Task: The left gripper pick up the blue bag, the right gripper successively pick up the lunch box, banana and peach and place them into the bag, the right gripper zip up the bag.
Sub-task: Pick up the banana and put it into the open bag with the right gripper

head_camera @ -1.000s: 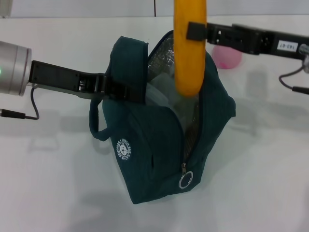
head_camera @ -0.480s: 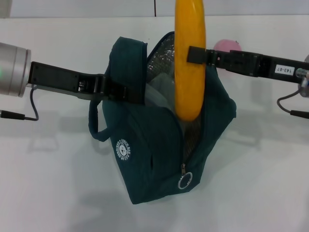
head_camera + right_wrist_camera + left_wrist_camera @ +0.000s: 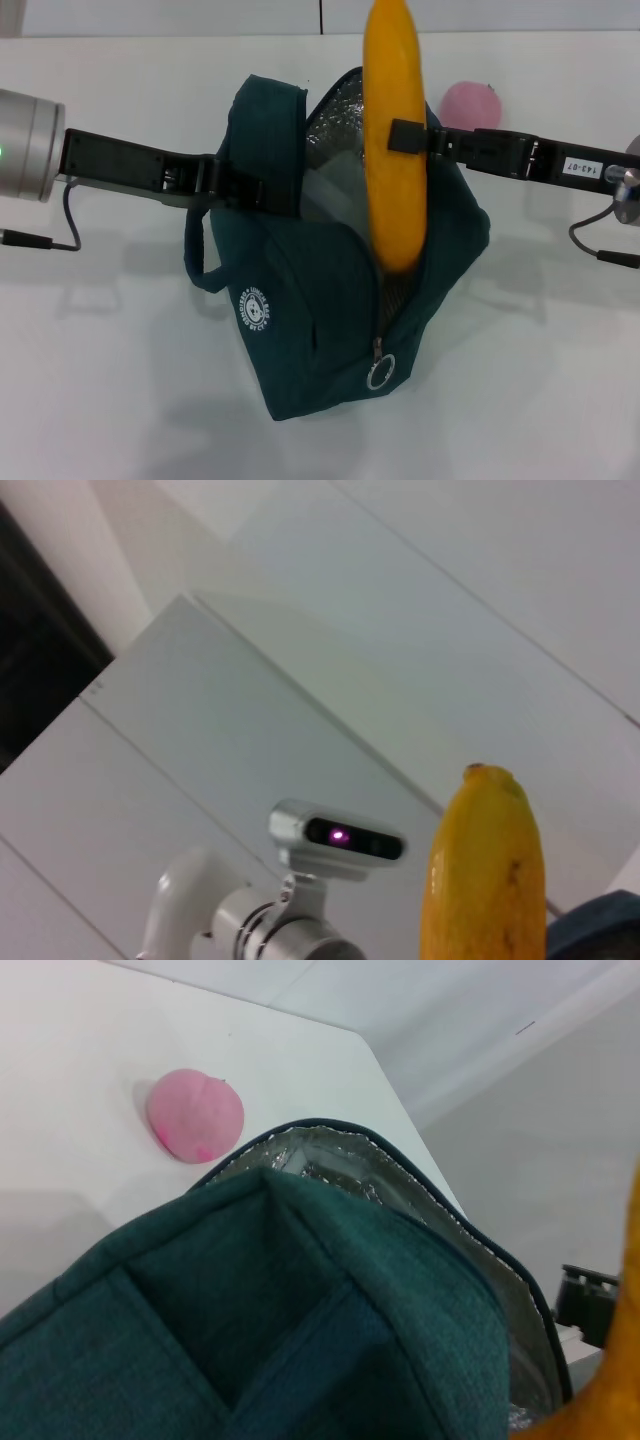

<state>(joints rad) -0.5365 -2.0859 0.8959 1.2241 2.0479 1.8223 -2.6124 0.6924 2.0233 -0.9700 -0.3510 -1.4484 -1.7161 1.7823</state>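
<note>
The blue bag [image 3: 330, 290] stands upright on the white table [image 3: 100, 380], its top gaping so the silver foil lining [image 3: 335, 120] shows, and everything else is placed here against it. The left gripper [image 3: 245, 188] reaches in from the bag's left side and is clamped on the bag's upper left edge, next to a loop handle [image 3: 200, 255] that hangs down that side. The right gripper [image 3: 408, 137] comes in from the bag's right side and is closed around the banana [image 3: 395, 140], pinching it near mid-length; the banana hangs almost vertical over the bag's mouth, its lower end dipped inside the opening just above the top of the zipper. A pale, translucent shape sits inside the bag beside the banana, too hidden to identify. The metal ring zipper pull [image 3: 381, 372] hangs low on the bag's front, with the round white logo [image 3: 257, 309] to its left. The peach [image 3: 470, 105] rests on the table behind the bag's right side, apart from it.
</note>
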